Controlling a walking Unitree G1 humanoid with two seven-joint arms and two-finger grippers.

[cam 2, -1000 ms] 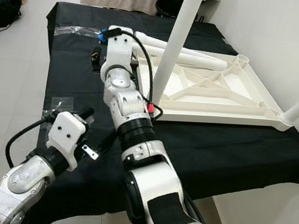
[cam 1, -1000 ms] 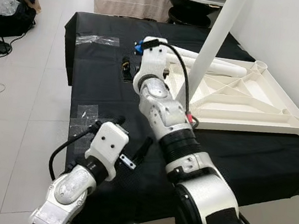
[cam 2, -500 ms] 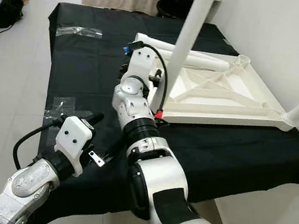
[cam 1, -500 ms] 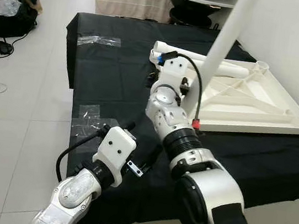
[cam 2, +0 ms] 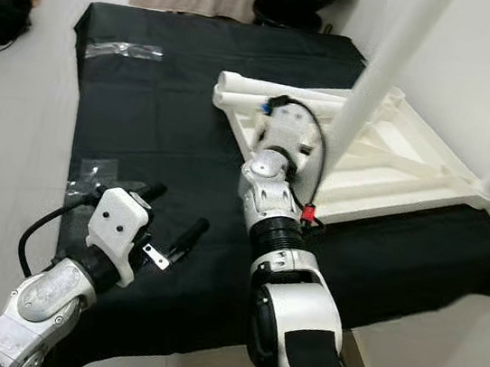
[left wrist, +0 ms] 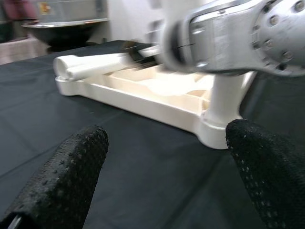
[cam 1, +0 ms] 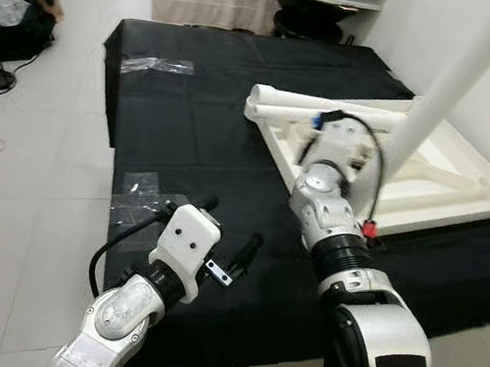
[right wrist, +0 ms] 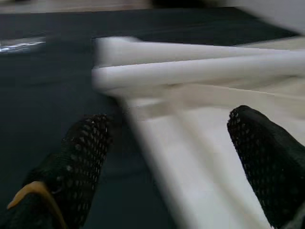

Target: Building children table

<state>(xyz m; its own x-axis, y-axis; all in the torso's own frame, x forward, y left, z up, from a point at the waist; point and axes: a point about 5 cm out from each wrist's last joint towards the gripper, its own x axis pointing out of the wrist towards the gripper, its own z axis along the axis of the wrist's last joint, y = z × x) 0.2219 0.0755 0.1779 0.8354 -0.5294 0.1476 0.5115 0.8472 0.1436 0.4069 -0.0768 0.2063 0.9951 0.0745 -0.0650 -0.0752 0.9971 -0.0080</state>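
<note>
Evidently the white plastic tabletop (cam 1: 428, 177) lies upside down on the black-draped table (cam 1: 187, 139) so that its ribbed underside and corner sockets face up for the legs. Two white legs (cam 1: 451, 80) already stand in sockets and rise out of the head view. Two loose legs (cam 1: 315, 109) lie side by side along the far edge of the tabletop, handy for fitting. The right arm reaches forward over the near corner of the tabletop, its white wrist housing (cam 1: 341, 147) above the ribs; I would judge it is heading for those loose legs. Nearer the robot, the left gripper (cam 1: 228, 236) hovers low over the cloth, well apart from the tabletop, fingers spread and holding nothing, most likely waiting its turn. Clear tape (cam 1: 157, 64) is stuck to the cloth at the far left, probably to pin it flat.

From the left wrist, the two black fingertips (left wrist: 62, 176) stand wide apart, with the cream tabletop's corner socket (left wrist: 217, 129) between them in the distance and the right arm (left wrist: 238, 33) blurred above it.

From the right wrist, its fingers (right wrist: 83, 152) are likewise wide, holding nothing. The pair of round loose legs (right wrist: 190, 64) lies across just ahead, above the tabletop's rim (right wrist: 167, 148). It all looks smooth, matte and cream-white, and rather blurred.
</note>
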